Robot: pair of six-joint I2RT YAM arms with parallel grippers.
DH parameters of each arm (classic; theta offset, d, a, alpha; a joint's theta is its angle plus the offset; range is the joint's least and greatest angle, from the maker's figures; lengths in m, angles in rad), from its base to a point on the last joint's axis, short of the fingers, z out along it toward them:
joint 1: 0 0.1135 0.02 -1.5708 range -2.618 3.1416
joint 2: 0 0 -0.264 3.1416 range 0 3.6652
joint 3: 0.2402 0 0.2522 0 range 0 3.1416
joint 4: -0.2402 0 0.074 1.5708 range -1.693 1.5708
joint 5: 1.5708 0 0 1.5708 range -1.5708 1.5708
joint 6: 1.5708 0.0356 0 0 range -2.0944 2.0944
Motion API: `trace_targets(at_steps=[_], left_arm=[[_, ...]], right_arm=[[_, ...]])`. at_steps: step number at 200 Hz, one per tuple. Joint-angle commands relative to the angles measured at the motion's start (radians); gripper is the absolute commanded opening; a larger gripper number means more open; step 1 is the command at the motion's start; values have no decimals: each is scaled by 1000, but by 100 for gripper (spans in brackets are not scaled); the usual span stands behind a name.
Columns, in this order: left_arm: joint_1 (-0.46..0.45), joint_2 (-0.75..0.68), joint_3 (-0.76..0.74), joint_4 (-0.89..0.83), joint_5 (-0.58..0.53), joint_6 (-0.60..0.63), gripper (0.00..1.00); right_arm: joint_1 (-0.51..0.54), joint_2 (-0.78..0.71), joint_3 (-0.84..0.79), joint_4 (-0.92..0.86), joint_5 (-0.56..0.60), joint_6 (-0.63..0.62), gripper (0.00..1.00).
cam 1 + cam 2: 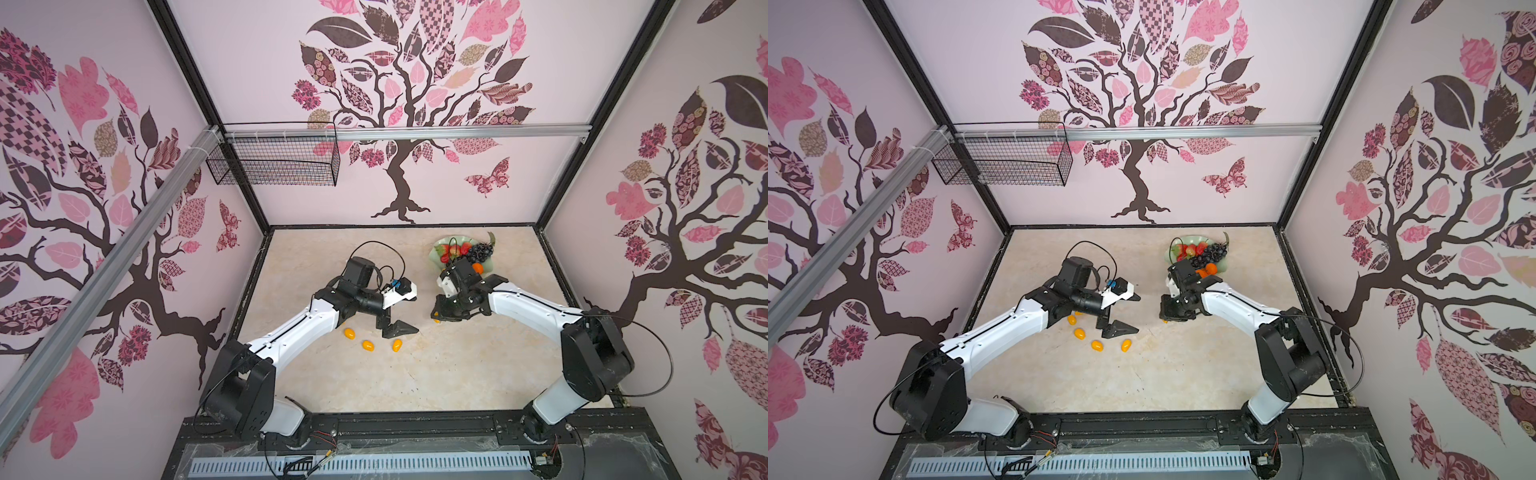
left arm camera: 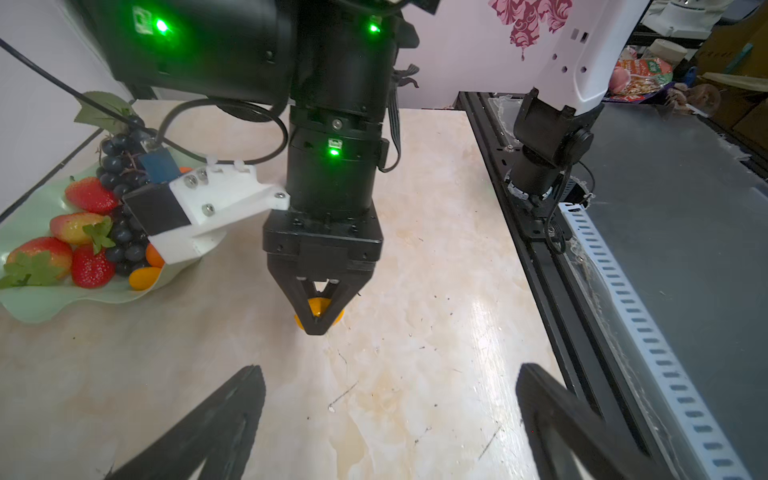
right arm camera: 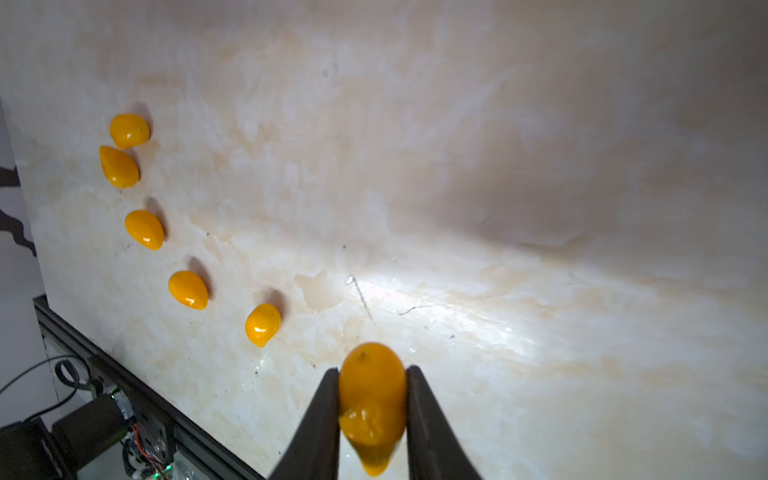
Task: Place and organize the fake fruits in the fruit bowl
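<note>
The step in hand looks like picking up one more small fruit to take to the fruit bowl (image 2: 41, 307). Farthest from the fruit bowl, the loose kumquats (image 3: 188, 289) lie in a bent row on the table (image 1: 457, 374). The right wrist view shows five of them, all well apart from the bowl. A bit closer to the bowl hangs the left claw (image 1: 399, 329). Its two fingers are spread wide and there is nothing between them. Closer again, near the bowl on the side toward the robot's base, is the right claw (image 3: 372, 374). It is only a little way open, because its fingers are pinching one kumquat (image 3: 372, 390) by its sides. That kumquat is already lifted clear of the table top. Inside the bowl lie red strawberries (image 2: 90, 195), the dark grape bunch (image 2: 120, 166) and a tangerine (image 1: 478, 268). I think the next move is to carry the pinched fruit over the bowl's wavy rim and let go in a bare spot by the other orange fruit. The kumquat is smooth and round, so it could slip out or roll away.
</note>
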Motion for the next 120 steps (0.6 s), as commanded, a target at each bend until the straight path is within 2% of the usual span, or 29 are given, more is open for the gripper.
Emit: trace_targets(at_steps=[1, 40, 76, 120], left_arm=[[-24, 29, -38, 196, -109, -147, 99], [-28, 103, -35, 461, -265, -403, 98], [-28, 183, 33, 495, -371, -562, 99], [-28, 212, 29, 595, -458, -712, 98]], right_arm=[[-67, -35, 42, -39, -6, -12, 27], [-154, -4, 134, -54, 43, -24, 27], [-204, 61, 235, -81, 92, -46, 27], [-238, 171, 364, -93, 138, -53, 26]])
